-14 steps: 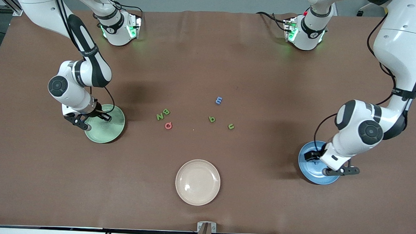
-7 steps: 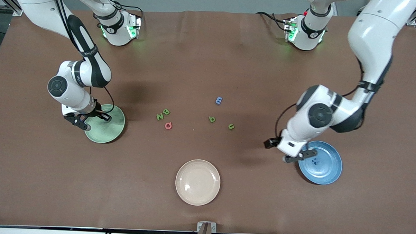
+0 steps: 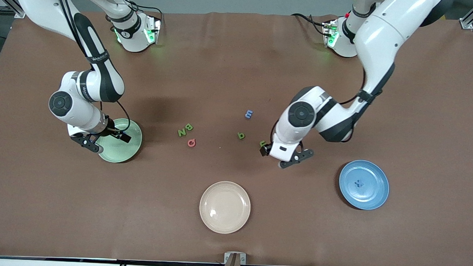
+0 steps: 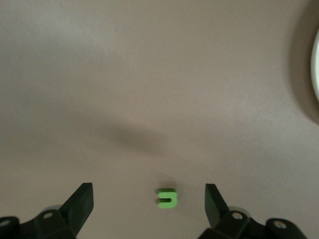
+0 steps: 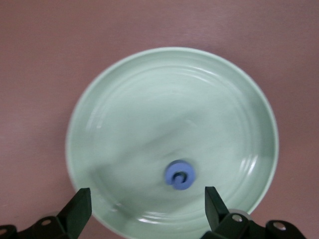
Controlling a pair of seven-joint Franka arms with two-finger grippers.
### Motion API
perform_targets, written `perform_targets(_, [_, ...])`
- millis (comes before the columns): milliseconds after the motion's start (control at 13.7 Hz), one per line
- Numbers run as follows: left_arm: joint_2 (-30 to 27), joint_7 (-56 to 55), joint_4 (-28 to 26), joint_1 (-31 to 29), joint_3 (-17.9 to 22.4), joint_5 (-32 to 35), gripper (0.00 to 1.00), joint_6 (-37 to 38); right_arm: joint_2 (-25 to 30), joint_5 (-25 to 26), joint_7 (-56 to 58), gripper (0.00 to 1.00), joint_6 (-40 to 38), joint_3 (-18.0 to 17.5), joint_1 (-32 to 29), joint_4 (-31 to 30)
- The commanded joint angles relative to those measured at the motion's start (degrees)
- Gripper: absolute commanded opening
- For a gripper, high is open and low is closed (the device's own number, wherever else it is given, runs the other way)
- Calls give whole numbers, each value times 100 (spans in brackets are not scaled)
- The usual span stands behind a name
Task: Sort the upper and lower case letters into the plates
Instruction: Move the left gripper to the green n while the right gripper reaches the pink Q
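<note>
Two hands open, left hand (image 4: 148, 209) over green letter (image 4: 167, 197), right hand (image 5: 144, 211) over green plate (image 5: 149, 99).

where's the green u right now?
On the table under the left gripper, between its open jaws in the left wrist view: green u. In the front view it lies beside the green q, toward the left arm's end.

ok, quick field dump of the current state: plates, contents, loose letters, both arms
green plate: at the right arm's end, holds a blue letter
blue plate: on the left arm's side, holds a blue piece
beige plate: nearest the front camera
loose letters: green N, green B, red Q, blue m, green q, green u
right gripper: jaws open, over the green plate
left gripper: jaws open, over the green u
</note>
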State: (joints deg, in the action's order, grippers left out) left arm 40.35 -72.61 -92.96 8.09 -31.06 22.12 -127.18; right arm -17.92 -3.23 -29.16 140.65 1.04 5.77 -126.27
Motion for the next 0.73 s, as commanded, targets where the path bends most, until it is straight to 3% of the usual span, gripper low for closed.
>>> perform_targets(0, [184,-463,235,604,494,100,97,27,79,-11,-921,100,23,-16,616,58])
perform_targets(293, [219,-884,148,720,610,135,95,-139,-202,-11,-2267,100,59,-7,1513,532])
perform_targets(659, [341,-1097,-11,746,610,135,91,-631,-949,59,-3621,100,94,2,2296,1306])
